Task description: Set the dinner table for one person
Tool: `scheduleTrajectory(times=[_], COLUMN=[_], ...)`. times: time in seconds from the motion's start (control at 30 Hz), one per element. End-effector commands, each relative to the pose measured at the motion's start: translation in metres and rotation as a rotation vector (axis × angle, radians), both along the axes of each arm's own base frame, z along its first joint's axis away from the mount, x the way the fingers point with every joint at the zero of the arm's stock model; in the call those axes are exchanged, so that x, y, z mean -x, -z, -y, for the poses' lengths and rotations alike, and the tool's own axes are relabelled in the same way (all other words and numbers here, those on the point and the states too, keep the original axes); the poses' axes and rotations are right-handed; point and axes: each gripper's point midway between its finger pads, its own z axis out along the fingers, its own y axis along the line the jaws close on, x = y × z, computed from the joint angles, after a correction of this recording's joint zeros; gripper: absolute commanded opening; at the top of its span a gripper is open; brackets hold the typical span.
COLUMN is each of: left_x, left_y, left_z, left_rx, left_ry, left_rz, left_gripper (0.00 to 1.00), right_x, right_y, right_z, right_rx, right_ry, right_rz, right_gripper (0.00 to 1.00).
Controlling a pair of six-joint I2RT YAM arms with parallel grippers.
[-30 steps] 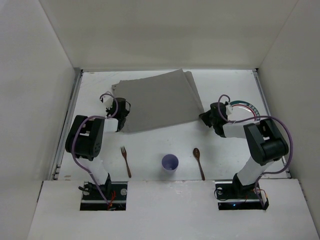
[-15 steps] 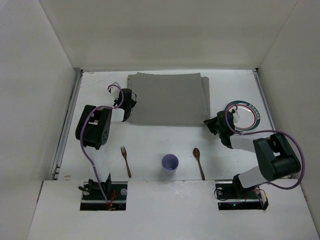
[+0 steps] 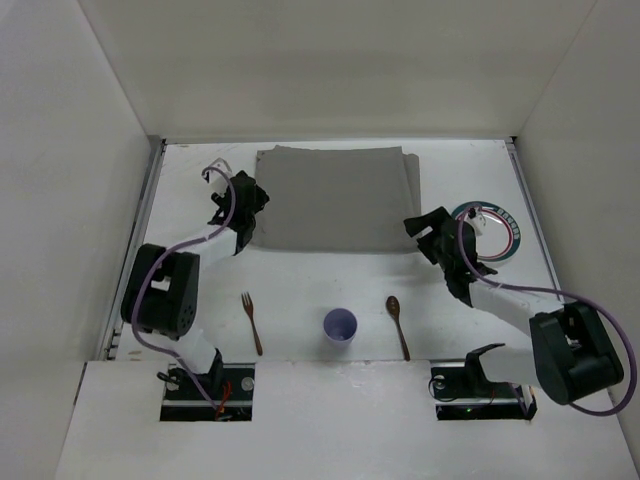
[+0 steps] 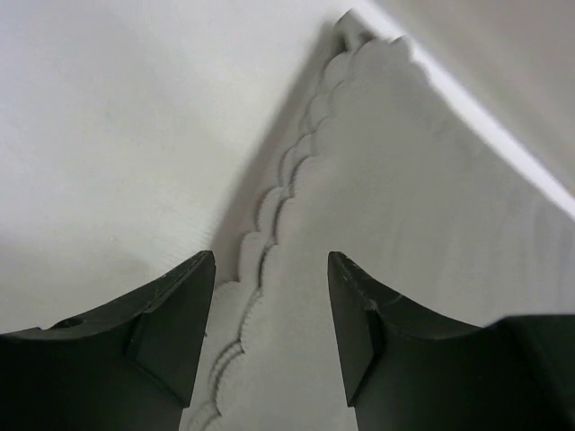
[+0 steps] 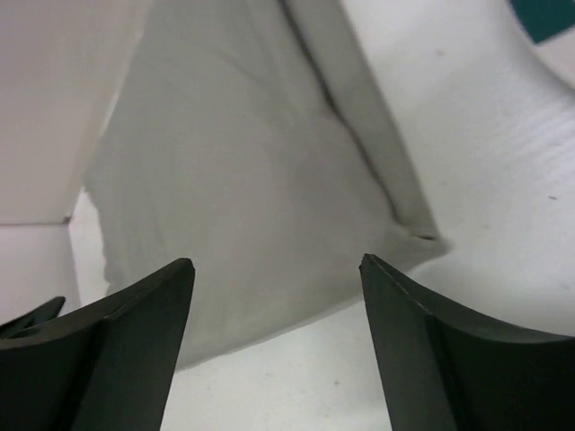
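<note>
The grey placemat [image 3: 335, 200] lies flat and square on the far middle of the white dinner table [image 3: 300, 280]. My left gripper [image 3: 250, 203] sits at the mat's left edge, open; in the left wrist view its jaws [image 4: 269, 269] straddle the mat's scalloped edge [image 4: 287, 180] without pinching it. My right gripper [image 3: 415, 228] is at the mat's near right corner, open wide; in the right wrist view [image 5: 277, 265] that corner [image 5: 269, 197] lies ahead of the jaws, free of them. Nearer the arms lie a wooden fork [image 3: 251, 322], a lilac cup [image 3: 340, 325] and a wooden spoon [image 3: 397, 325].
A white plate with a green rim [image 3: 495, 232] sits to the right of the mat, partly behind my right arm; its edge shows in the right wrist view [image 5: 548, 13]. White walls enclose the table on three sides.
The placemat went from skewed and lifted to flat and square. Both grippers, shut on its edges before, have opened and let it go.
</note>
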Motion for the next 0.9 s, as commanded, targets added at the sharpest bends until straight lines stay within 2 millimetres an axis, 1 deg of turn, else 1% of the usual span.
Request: scheduleTrajectory(times=[0.0,0.1,0.17,0.2,0.23,0.27,0.3,0.37,0.4,0.43,0.47,0.5,0.57,0.63,0.7,0.8,0.87], left_x=[0.021,0.049,0.074,0.086,0.099,0.112,0.126,0.154,0.169,0.182,0.195,0.206,0.227,0.24,0.248,0.25,0.25], left_y=[-0.028,-0.023,-0.017,-0.014,-0.01,-0.006,-0.002,0.006,0.01,0.014,0.017,0.018,0.022,0.025,0.032,0.036,0.031], left_z=[-0.004,-0.008,-0.01,-0.012,-0.013,-0.015,-0.016,-0.015,-0.013,-0.012,-0.01,-0.009,-0.007,-0.004,-0.004,-0.003,0.003], left_rx=[-0.074,-0.121,-0.154,-0.168,-0.18,-0.189,-0.19,-0.196,-0.2,-0.202,-0.206,-0.207,-0.18,-0.171,-0.164,-0.152,-0.152], left_ry=[-0.004,-0.006,0.008,0.012,0.021,0.028,0.041,0.075,0.096,0.11,0.13,0.137,0.14,0.149,0.138,0.133,0.153], left_rz=[0.037,-0.005,-0.049,-0.066,-0.087,-0.111,-0.14,-0.212,-0.248,-0.276,-0.299,-0.316,-0.362,-0.38,-0.382,-0.387,-0.362], left_gripper=[0.51,0.51,0.5,0.5,0.48,0.47,0.45,0.4,0.34,0.25,0.16,0.11,0.06,0.04,0.04,0.04,0.04], right_x=[-0.004,0.006,0.011,0.012,0.014,0.014,0.015,0.015,0.016,0.017,0.019,0.02,0.019,0.018,0.019,0.019,0.019], right_y=[-0.033,-0.04,-0.039,-0.038,-0.039,-0.04,-0.042,-0.048,-0.049,-0.05,-0.05,-0.05,-0.05,-0.047,-0.046,-0.045,-0.045], right_z=[-0.01,-0.016,-0.021,-0.021,-0.023,-0.024,-0.025,-0.031,-0.035,-0.038,-0.04,-0.042,-0.043,-0.046,-0.047,-0.048,-0.05], right_rx=[0.07,0.097,0.135,0.155,0.164,0.167,0.166,0.155,0.16,0.166,0.17,0.174,0.181,0.187,0.185,0.196,0.196], right_ry=[-0.035,-0.055,-0.079,-0.081,-0.085,-0.089,-0.094,-0.114,-0.134,-0.153,-0.162,-0.167,-0.17,-0.184,-0.193,-0.197,-0.208], right_rz=[0.101,0.125,0.14,0.147,0.157,0.171,0.189,0.219,0.224,0.227,0.225,0.223,0.221,0.212,0.209,0.211,0.208], right_gripper=[0.83,0.88,0.88,0.88,0.84,0.8,0.72,0.52,0.42,0.34,0.29,0.25,0.22,0.2,0.17,0.13,0.12])
